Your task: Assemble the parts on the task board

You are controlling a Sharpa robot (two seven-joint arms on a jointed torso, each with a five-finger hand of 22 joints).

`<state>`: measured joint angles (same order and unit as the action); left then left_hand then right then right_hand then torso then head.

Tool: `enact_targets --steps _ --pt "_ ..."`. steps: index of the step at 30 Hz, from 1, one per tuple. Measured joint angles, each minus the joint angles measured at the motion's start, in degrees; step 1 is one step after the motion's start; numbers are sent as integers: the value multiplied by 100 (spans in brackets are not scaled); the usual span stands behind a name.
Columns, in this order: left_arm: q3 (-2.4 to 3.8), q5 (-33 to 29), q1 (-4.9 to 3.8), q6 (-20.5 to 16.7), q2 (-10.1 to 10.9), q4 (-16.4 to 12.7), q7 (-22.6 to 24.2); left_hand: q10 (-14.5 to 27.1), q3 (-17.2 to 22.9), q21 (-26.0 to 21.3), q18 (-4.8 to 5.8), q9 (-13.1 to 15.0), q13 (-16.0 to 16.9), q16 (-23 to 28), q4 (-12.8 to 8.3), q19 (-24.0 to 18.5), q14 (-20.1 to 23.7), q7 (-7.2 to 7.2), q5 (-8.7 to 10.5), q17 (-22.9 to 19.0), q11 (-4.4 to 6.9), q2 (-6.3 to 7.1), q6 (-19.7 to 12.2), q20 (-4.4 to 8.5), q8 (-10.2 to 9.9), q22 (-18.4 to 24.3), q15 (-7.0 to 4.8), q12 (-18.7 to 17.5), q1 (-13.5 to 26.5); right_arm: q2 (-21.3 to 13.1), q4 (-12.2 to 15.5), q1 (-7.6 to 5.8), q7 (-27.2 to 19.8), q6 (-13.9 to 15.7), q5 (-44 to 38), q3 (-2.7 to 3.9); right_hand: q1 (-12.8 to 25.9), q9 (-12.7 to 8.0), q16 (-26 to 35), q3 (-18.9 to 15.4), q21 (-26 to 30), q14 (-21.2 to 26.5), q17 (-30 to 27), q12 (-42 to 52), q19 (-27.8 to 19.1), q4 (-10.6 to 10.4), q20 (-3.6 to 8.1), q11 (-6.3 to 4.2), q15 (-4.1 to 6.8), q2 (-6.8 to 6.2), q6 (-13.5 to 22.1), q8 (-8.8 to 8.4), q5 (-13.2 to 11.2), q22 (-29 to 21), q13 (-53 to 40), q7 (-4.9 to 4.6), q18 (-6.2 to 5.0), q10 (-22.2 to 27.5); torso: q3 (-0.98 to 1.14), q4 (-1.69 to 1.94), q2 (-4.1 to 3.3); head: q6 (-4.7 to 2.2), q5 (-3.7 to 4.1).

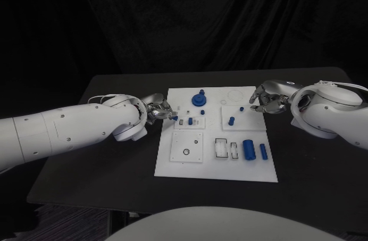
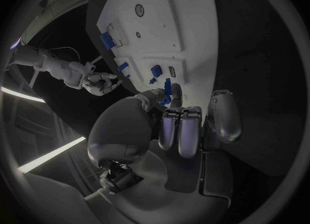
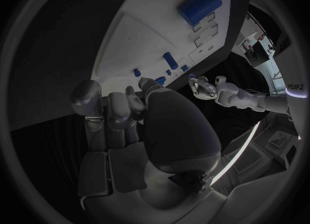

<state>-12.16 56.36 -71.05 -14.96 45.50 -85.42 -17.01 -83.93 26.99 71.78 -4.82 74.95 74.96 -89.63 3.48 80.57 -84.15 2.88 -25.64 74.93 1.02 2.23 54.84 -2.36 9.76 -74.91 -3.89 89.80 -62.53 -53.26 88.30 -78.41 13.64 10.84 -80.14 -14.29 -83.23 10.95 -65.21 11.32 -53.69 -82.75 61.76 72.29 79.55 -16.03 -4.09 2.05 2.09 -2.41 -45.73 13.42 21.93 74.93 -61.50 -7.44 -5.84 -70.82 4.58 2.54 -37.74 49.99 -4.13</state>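
Observation:
The white task board (image 1: 215, 166) lies in the middle of the black table. My left hand (image 1: 159, 111) is at the board's left edge and pinches a small blue part (image 2: 168, 91) between thumb and fingertips, well above the board's surface. My right hand (image 1: 263, 98) hovers at the board's far right edge with its fingers curled in, and I see nothing in them. On the board are a large blue cylinder (image 1: 249, 148), a thinner blue cylinder (image 1: 263, 151), a round blue piece (image 1: 200, 99) at the back, and small blue pegs (image 1: 241, 109).
The black table (image 1: 100, 172) extends around the board on every side. A white insert with slots (image 1: 222, 148) and a square plate with a hole (image 1: 187, 147) sit in the board's near half. Black curtain hangs behind the table.

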Motion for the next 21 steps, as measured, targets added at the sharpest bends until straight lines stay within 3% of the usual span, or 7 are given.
enact_targets --steps 4,8,21 --pt "0 136 144 -283 -6 -11 155 0 0 0 0 0 0 0 0 0 0 8 6 0 0 0 -8 0 0 0 0 0 0 -4 2 0 0 0 0 0 0 0 0 0 0 0 0 0 0 0 0 0 0 0 0 0 0 0 0 0 0 0 1 -4 0 0 -7" --pt "-1 234 223 -464 -57 7 256 0 0 23 0 -1 0 0 0 0 0 9 6 0 0 0 -8 0 22 0 0 0 0 -19 12 0 0 0 0 0 0 0 0 0 0 0 0 0 0 0 0 0 0 0 0 0 0 0 0 0 0 0 5 -8 1 0 9" --pt "3 368 283 -632 -170 116 369 0 31 23 0 -3 0 0 31 0 0 10 96 0 0 -1 -8 0 22 0 0 0 46 -21 19 0 2 0 36 0 0 0 0 0 0 0 0 1 0 0 0 0 0 0 0 0 0 -1 0 0 0 0 4 -8 0 0 -5"
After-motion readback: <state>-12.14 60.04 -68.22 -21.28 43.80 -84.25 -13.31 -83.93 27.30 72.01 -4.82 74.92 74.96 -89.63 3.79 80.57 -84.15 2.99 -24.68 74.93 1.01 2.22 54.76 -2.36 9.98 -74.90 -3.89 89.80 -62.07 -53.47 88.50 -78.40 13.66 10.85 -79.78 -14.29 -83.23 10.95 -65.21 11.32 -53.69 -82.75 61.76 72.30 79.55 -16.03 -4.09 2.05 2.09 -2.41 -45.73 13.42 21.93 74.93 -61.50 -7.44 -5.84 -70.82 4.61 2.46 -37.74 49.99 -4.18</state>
